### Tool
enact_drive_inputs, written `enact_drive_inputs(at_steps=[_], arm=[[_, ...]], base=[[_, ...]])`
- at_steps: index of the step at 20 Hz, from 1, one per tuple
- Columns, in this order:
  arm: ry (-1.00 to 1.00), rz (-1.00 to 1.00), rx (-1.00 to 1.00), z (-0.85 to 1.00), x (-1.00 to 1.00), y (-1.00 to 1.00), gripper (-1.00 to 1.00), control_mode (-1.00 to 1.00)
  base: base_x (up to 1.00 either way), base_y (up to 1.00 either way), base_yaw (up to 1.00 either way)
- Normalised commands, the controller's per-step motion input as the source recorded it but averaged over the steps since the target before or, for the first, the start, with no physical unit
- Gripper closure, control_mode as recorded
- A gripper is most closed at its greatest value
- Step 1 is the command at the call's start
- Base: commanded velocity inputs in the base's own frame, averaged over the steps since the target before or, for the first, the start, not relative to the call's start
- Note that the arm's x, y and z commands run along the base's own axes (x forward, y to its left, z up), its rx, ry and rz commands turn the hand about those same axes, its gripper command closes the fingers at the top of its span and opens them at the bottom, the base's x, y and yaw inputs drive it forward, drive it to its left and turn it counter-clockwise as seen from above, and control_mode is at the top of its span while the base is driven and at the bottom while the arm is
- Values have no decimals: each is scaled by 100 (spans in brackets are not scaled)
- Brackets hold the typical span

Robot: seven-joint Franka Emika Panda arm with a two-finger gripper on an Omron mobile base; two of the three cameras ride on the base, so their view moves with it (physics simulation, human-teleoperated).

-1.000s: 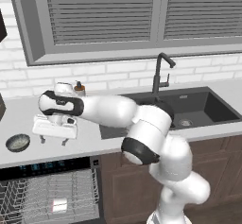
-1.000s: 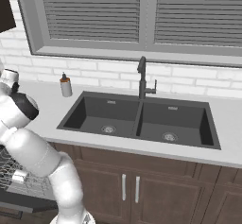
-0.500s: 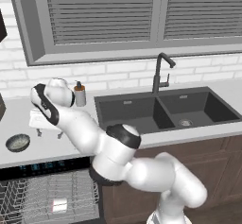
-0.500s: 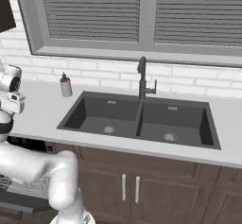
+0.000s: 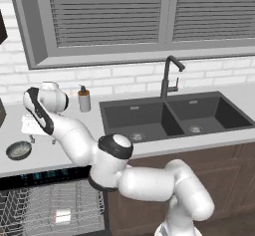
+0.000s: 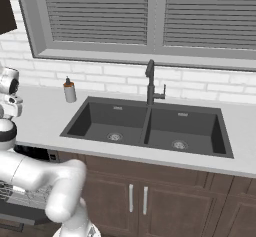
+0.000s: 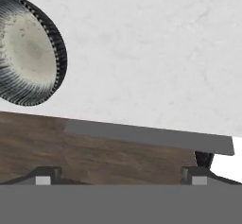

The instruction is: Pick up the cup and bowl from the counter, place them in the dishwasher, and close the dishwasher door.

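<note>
Over the left end of the desk (image 5: 60, 155), the arm bends back on itself and holds its gripper (image 5: 42, 139) just above the pale slab, with the white hand body pointing down and two short fingers hanging beneath it. From the hand camera the two dark fingertips (image 7: 47, 175) sit well apart at the bottom edge with nothing between them, so the gripper (image 7: 120, 176) is spread wide and has hold of nothing. Just to the left of the gripper, near the front edge of the desk, lies the bowl (image 5: 19, 150), small, round and shallow, dark on the outside and pale speckled inside; it stands alone on the slab and is not touched. In the hand camera the same bowl (image 7: 26, 57) shows at the upper left with a ribbed dark rim, resting on the mottled white desk (image 7: 156, 53). Below the desk edge the dishwasher (image 5: 50, 174) stands open, its black control strip running under the slab and its pale wire rack (image 5: 55, 205) pulled into sight. Farther back against the brick wall stands a soap bottle (image 5: 84, 99) with a dark pump, just left of the dark double sink (image 5: 169, 115) and its black tap (image 5: 169, 78). Seen from the right base camera, the hand (image 6: 10, 106) is at the far left edge above the desk (image 6: 45, 116), with the soap bottle (image 6: 69, 91) beside the sink (image 6: 150, 128).
</note>
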Motion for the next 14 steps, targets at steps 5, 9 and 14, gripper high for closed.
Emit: enact_drive_inputs(at_steps=[5, 9, 14], arm=[[0, 0, 0, -22, 0, 29, -100, -100], [0, 0, 0, -30, 1, 21, -100, -100], [-2, -2, 0, -16, 5, 11, -100, -100]], base=[[0, 0, 0], [0, 0, 0], [0, 0, 0]])
